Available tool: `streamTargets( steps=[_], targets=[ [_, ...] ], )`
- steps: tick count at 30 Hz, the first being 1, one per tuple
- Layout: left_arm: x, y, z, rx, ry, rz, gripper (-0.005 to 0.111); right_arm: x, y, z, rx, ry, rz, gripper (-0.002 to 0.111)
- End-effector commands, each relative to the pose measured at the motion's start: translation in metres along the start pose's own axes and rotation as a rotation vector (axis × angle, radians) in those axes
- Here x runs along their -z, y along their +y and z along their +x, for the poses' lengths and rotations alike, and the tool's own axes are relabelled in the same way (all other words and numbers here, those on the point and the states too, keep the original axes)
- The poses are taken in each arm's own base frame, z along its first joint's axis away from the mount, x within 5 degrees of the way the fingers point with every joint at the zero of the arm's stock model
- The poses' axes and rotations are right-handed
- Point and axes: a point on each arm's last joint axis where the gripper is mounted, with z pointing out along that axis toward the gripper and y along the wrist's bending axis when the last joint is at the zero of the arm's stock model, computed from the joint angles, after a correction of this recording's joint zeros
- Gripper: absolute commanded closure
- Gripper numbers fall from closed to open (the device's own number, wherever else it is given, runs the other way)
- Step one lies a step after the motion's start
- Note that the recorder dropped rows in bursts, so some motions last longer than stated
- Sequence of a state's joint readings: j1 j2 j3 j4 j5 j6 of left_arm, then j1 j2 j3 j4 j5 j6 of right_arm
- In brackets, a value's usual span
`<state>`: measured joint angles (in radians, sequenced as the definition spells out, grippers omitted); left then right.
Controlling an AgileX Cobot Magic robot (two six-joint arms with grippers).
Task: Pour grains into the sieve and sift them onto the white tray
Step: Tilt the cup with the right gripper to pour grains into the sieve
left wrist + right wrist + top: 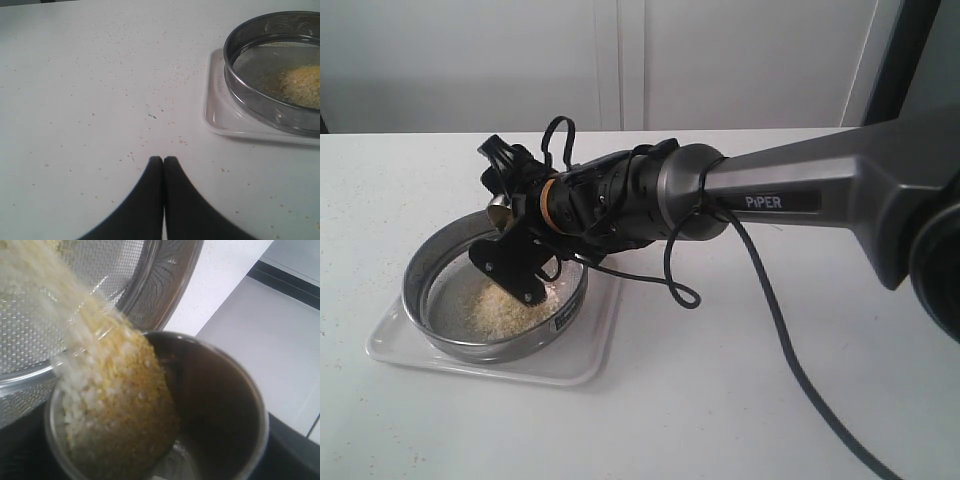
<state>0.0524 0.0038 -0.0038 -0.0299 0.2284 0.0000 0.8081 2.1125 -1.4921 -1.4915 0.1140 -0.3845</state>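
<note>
The right arm reads "PiPER"; the sieve label is illegible. The right gripper grasps a cup tipped mouth-down, spilling grains into the sieve. The left gripper is clenched and empty.

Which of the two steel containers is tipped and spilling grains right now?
The small steel cup: it is tilted over the sieve with grains streaming from its mouth. The wide, mesh-bottomed sieve sits flat on the white tray.

White tabletop stretches out ahead of the closed left hand, and the small steel cup sits tipped in the grip of the right hand.
</note>
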Motion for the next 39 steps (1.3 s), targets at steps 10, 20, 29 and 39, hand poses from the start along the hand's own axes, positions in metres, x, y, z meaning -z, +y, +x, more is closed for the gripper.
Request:
streamTargets(
  steps=[10, 20, 29, 39],
  targets=[
    [0.000, -0.001, 0.001, 0.003, 0.003, 0.008, 0.107, 0.002, -0.007, 0.007, 0.137, 0.055, 0.018, 0.108],
    [0.000, -0.001, 0.001, 0.003, 0.003, 0.008, 0.107, 0.003, -0.007, 0.009, 0.212, 0.082, 0.020, 0.108],
    [0.000, -0.001, 0.001, 0.003, 0.003, 0.008, 0.107, 0.004, -0.010, 0.003, 0.260, 0.095, 0.027, 0.108],
    [0.000, -0.001, 0.001, 0.003, 0.003, 0.008, 0.107, 0.007, -0.018, -0.019, 0.422, 0.103, 0.034, 0.108]
  ],
)
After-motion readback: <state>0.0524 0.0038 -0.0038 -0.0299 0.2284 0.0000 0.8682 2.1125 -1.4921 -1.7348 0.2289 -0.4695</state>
